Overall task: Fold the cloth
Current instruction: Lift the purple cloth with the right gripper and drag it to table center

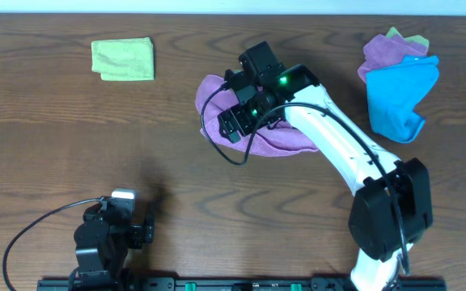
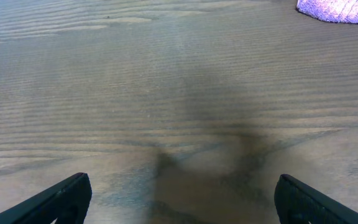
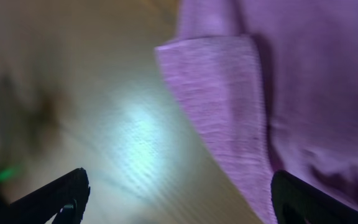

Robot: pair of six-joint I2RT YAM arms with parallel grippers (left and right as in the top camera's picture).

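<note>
Purple cloth (image 1: 285,139) sits mid-table, a bit right of centre, lying as a rumpled rounded patch and not flat. Most of it is hidden under the right arm from overhead. Going left to right, there's a lime-green cloth (image 1: 123,60) at far left, folded into a neat rectangle with a fuzzy terry look, well apart from everything else. The left gripper (image 2: 179,202) is parked near the front-left edge. On its wrist cam I see both black fingers spread wide with only bare table (image 1: 55,145) between them. The table is dark brown wood with fine wavy grain, and just a corner of the purple cloth (image 2: 340,9) shows at top right. In the centre, the right gripper (image 1: 237,121) hangs over the purple cloth's left part with its green LED lit. On the right wrist cam its jaws are also wide, nothing pinched. In that view the cloth (image 3: 291,93) fills the right half, showing a fine knit microfibre weave with one edge folded over into a flap, and a glare spot on the wood to its left. I can't tell whether the fingers touch the fabric. At far right is a loose heap: a bright blue cloth (image 1: 399,97) draped in soft folds in front, a mauve one (image 1: 383,52) behind it, and a sliver of green (image 1: 395,34) on top.
</note>
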